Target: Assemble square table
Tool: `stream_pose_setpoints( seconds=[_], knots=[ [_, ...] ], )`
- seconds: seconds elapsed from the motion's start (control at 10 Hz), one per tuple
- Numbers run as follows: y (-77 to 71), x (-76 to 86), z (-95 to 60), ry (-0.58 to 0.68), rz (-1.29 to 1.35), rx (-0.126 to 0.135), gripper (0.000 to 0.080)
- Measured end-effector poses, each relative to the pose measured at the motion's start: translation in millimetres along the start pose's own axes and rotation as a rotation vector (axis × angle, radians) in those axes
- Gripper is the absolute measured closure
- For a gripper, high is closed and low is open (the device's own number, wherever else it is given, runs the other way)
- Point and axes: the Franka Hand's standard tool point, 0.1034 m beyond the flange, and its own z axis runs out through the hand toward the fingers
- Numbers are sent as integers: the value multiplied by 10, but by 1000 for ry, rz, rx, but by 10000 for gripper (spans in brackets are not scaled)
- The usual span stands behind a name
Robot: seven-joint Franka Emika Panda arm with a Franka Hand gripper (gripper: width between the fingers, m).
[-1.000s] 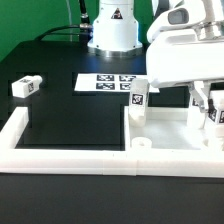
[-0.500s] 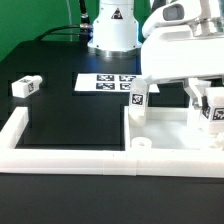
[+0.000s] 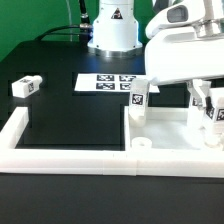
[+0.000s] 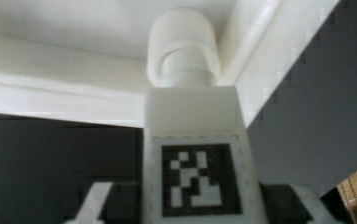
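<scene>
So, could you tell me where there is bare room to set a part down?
Bare black table between the border wall, marker board and tabletop. The exterior view's right is crowded: the gripper holds a leg there.

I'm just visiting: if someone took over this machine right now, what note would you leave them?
The tool is shut on the held leg, rounded end aimed at the tabletop.
The tabletop lies inside the border wall's corner; two legs stand upright on it; a fourth leg lies loose at the exterior view's left.
Done: apparently two legs fitted. Left: seat the held leg, then the rest.
</scene>
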Motion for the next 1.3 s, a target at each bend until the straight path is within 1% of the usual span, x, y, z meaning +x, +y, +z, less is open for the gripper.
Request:
stream_pose_setpoints(
  seconds=[0.1, 0.3, 0.7, 1.1, 1.2, 1.3],
  knots=[
    [-11, 1, 0, 0, -1, 1, 509],
    [34, -27, 47, 6, -1, -4, 509],
    [11, -99, 154, -8, 0, 0, 509],
    [37, -69, 181, 22, -1, -7, 509],
    [37, -71, 182, 22, -1, -7, 289],
    [37, -73, 183, 22, -1, -7, 289]
  ],
)
